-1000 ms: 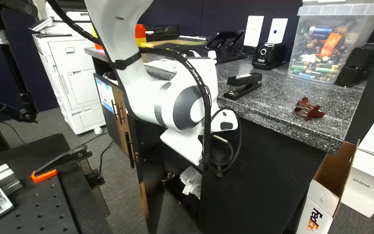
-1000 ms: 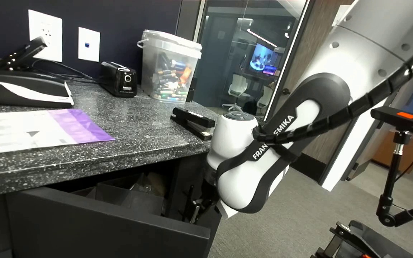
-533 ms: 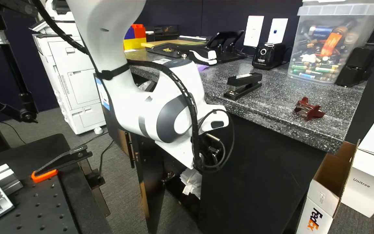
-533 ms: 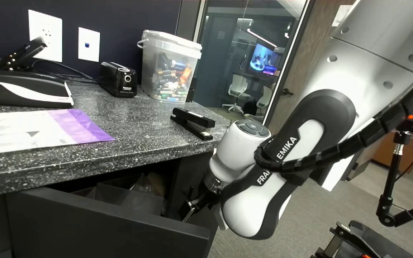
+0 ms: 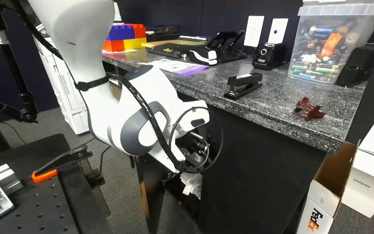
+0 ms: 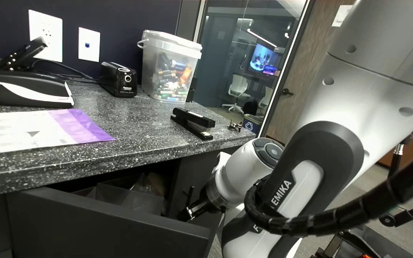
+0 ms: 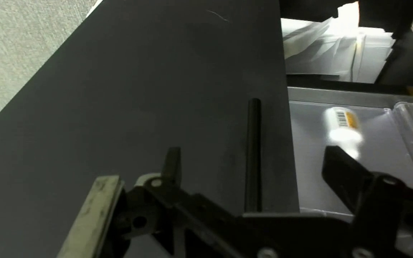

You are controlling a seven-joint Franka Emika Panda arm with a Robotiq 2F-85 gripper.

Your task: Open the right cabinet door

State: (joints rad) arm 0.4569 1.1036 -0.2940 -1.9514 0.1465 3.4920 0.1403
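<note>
Under the speckled bench [image 5: 271, 104], the right cabinet door [image 5: 255, 182] is located: a large, plain matte-black panel, set upright below the front edge. Beside one edge of it the cabinet interior is exposed, and a black bar handle [image 7: 253, 143] is noted on the panel close to that edge. How far the door is swung cannot be told.

End effector [image 7: 252, 163]: released. Its fingers are spread well apart in the wrist view, one over the door face and one over the interior, with the handle seen between them; contact cannot be told.

White papers [image 7: 335, 61] and a clear tray [image 7: 307, 150] are seen inside, a white item [image 7: 342, 122] with a barcode label showing at the tray. Across the opening, a narrower black door [image 5: 151, 195] is swung outward.

On the bench, a black stapler [image 6: 192, 123] is placed near the front edge, and a dark-red spool-shaped part [image 5: 308, 109] nearer the corner. A lidded bucket [image 6: 172, 48] of batteries is stood further back, just beside a pencil sharpener [image 6: 118, 80].
</note>
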